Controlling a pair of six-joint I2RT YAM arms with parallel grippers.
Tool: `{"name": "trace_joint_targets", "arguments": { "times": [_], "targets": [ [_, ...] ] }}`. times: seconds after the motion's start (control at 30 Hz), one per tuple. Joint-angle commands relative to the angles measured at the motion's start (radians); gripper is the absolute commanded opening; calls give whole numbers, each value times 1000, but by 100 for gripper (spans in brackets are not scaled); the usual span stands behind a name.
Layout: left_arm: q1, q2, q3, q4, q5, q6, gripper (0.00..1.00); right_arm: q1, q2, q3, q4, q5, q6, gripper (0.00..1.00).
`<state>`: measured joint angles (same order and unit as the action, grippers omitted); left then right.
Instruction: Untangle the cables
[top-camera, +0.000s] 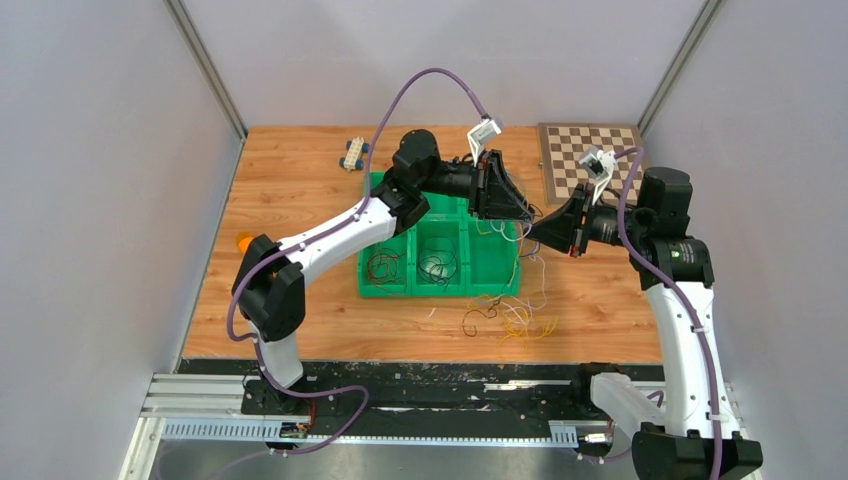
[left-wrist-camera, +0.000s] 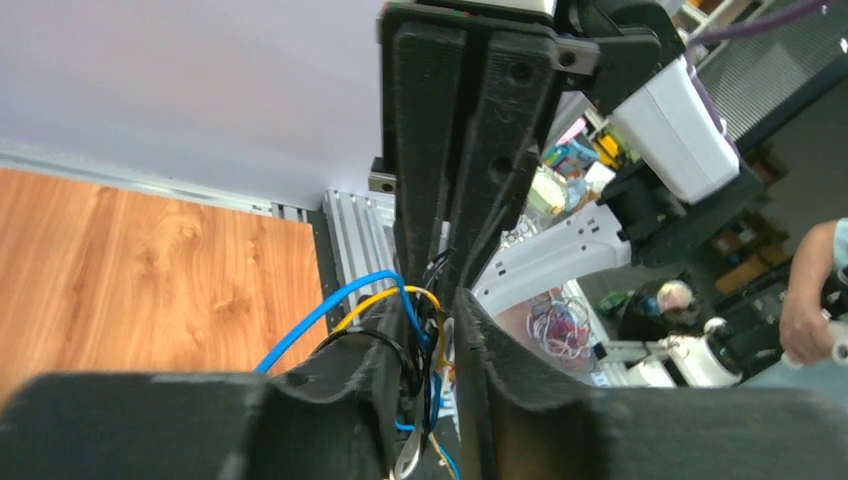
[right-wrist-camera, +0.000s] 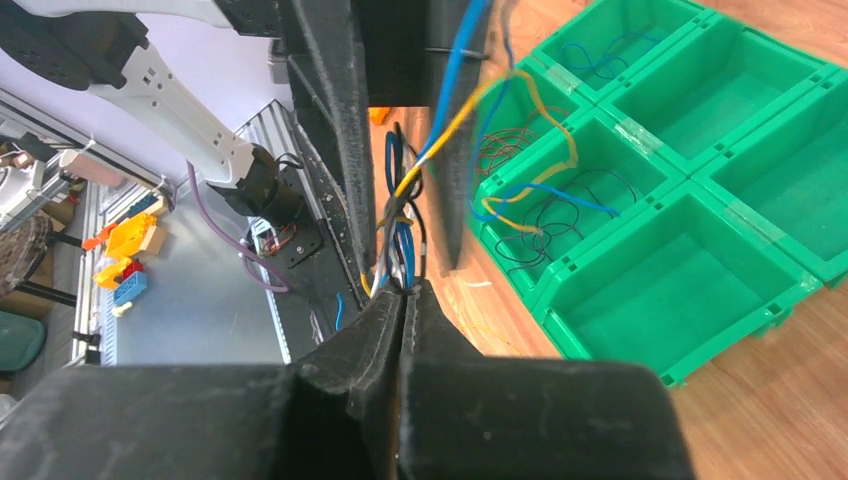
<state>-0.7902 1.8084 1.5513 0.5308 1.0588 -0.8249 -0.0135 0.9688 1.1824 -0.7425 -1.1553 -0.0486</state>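
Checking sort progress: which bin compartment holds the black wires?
Near row's middle compartment: black wires lie coiled in it; its left neighbour holds dark red wires.

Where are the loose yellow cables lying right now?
Top view: the yellow cables lie on the table, right of centre, just off the near-right corner of the green bin.

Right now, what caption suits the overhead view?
The left gripper meets the right gripper beside a green bin, the right pinching tangled thin coloured cables.
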Motion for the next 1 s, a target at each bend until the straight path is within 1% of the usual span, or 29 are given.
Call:
{"name": "trace_joint_targets", "arguments": {
  "times": [0.0,0.03,0.07,0.1,0.13,0.17,0.2,0.23,0.27,0.3,0.33,0.37,0.43,0.47,0.57,0.7,0.8,0.97],
  "targets": [
    [24,-61,8,-53,-90,67,48,6,-5,49,44,-37,75,0],
    [55,-106,-24,-54,-148,79,53,5,-7,46,47,-37,101,0],
    [73,-133,-44,-58,-181,110,62,4,-10,43,49,-32,125,0],
    [116,-192,-87,-72,-244,129,64,4,-13,41,54,-25,157,0],
    [137,-226,-108,-87,-279,176,67,3,-17,37,66,-24,189,0],
    [179,-293,-150,-120,-330,203,67,2,-22,32,80,-24,219,0],
    [197,-326,-171,-143,-347,276,66,2,-28,25,103,-16,257,0],
    [218,-399,-220,-191,-387,363,65,0,-37,11,131,-6,294,0],
    [223,-433,-251,-208,-407,404,62,-1,-48,-4,168,8,350,0],
    [226,-503,-328,-211,-419,460,59,-2,-59,-24,211,19,394,0],
    [222,-531,-401,-202,-405,475,49,-2,-70,-54,260,18,438,0],
    [216,-569,-426,-204,-358,499,40,-2,-77,-74,312,17,480,0],
    [176,-586,-457,-256,-325,528,34,-2,-81,-101,388,9,540,0],
    [144,-583,-461,-261,-314,530,33,0,-78,-105,413,2,553,0],
    [88,-529,-435,-266,-257,520,30,5,-73,-98,421,-11,550,0],
    [22,-448,-375,-273,-236,512,22,9,-75,-93,429,-6,555,0],
    [-17,-403,-342,-262,-238,505,20,45,-85,-100,431,7,556,0],
    [-40,-357,-295,-228,-241,463,21,56,-103,-107,433,19,547,0]
  ]
}}
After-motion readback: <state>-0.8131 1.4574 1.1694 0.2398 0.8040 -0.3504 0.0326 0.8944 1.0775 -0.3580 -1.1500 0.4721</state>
